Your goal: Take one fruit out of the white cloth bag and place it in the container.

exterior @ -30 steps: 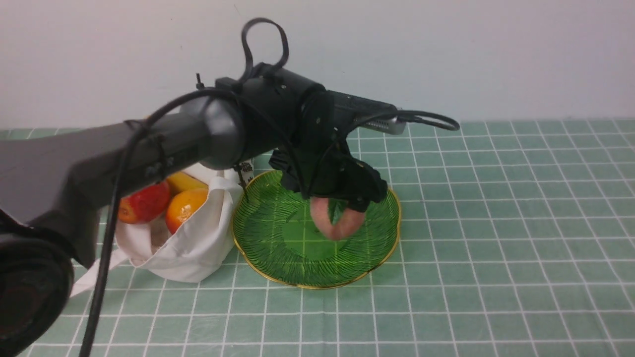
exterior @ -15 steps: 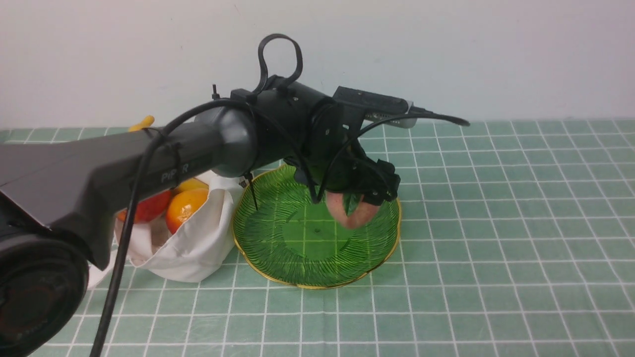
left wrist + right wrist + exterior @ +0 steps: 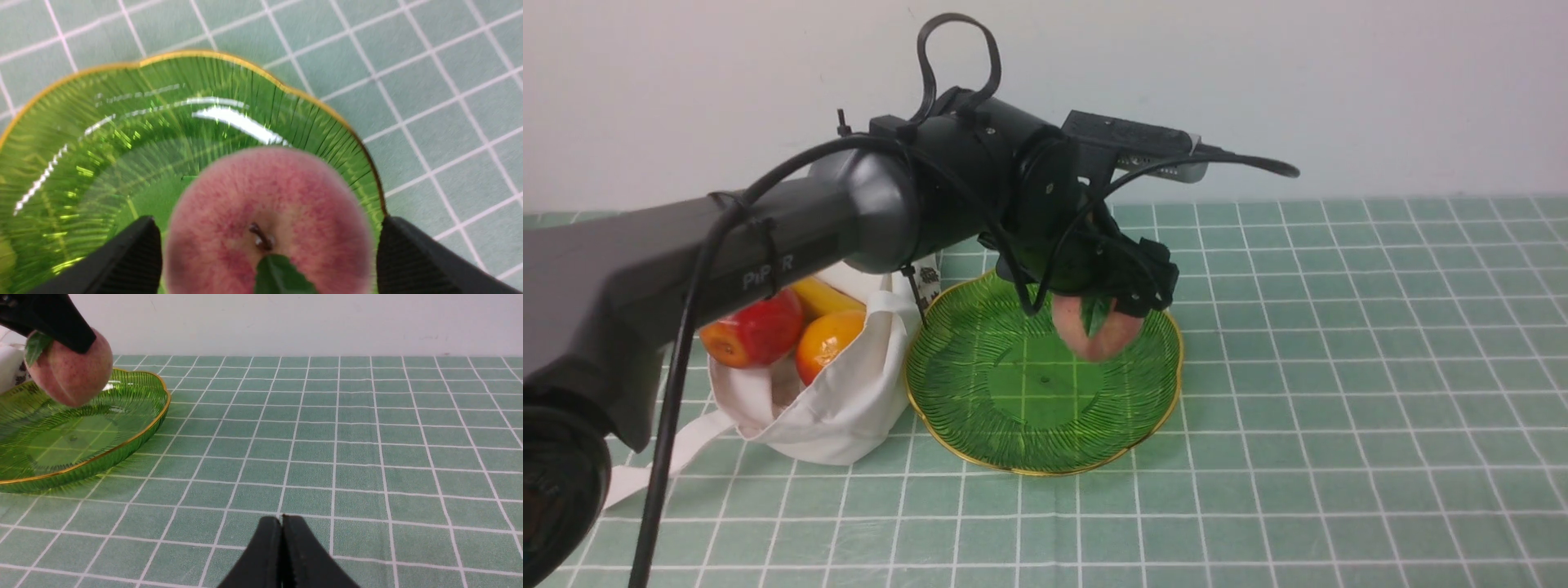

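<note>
Since the earlier frame, the left arm point(image 3: 841, 196) has risen and gone slightly to the right, and the single round, pink, speckled peach point(image 3: 1097, 328) has gone up with it.

Nearest, in the right wrist view, the right gripper point(image 3: 282, 522) has its two black fingers pressed together. In the front view, one soft white fabric bag point(image 3: 849, 408) lies on the green, white-gridded table point(image 3: 1339, 408), a white strap point(image 3: 670, 457) trailing from it. It holds one shiny red apple point(image 3: 756, 328), one orange point(image 3: 827, 345) and at least one yellow fruit point(image 3: 821, 297), partly hidden.

To its right is one shallow, translucent green, ribbed dish point(image 3: 1045, 441) with a scalloped gold rim. Above it, the left gripper point(image 3: 269, 249) has its two black fingers set wide, one on each side of the peach, pinching it clear of the dish; one green leaf point(image 3: 282, 273) shows on the fruit.

"PiP" and "R" are readable on the left arm, the letter between obscured. The bag's small tag point(image 3: 929, 279) has dark print, too small to read. Behind stands one pale wall point(image 3: 1380, 98).
</note>
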Controlling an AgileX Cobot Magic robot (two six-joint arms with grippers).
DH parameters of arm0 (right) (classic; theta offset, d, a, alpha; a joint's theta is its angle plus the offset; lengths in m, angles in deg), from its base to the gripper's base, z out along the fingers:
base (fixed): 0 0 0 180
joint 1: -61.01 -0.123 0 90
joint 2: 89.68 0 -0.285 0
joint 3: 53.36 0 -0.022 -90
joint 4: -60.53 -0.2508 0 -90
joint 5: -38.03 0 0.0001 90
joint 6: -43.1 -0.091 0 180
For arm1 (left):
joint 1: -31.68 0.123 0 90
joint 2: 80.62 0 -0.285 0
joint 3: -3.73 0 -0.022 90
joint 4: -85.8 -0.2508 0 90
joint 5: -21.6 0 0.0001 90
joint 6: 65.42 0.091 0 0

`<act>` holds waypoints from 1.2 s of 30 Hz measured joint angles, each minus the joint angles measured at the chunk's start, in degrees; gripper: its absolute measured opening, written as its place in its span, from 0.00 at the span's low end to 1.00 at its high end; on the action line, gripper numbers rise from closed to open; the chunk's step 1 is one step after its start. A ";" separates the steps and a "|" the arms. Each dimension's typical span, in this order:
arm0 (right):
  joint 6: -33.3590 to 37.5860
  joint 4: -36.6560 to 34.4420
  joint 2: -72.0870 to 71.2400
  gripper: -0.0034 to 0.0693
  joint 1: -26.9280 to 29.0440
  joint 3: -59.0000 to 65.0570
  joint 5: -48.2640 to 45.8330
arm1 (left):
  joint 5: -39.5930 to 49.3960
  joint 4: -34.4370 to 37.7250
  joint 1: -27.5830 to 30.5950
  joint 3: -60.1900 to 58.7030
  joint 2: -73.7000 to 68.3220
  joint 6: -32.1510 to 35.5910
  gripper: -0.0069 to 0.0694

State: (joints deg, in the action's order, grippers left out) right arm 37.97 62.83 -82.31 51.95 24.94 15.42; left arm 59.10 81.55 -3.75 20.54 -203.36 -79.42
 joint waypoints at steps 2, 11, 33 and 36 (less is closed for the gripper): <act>0.00 0.00 0.00 0.03 0.00 0.00 0.00 | 0.05 0.00 0.00 0.00 -0.05 0.00 0.97; 0.00 0.00 0.00 0.03 0.00 0.00 0.00 | 0.05 -0.05 0.00 0.00 -0.47 0.00 0.99; 0.00 0.00 0.00 0.03 0.00 0.00 0.05 | 32.53 -9.53 0.00 -10.92 40.12 3.08 0.08; 0.00 0.00 0.00 0.03 0.00 0.00 0.05 | 26.63 -7.21 0.00 -22.17 48.68 2.17 0.08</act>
State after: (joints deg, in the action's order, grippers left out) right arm 37.97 62.83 -82.31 51.95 24.94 15.47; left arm 85.72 74.34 -3.75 -1.63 -154.68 -77.24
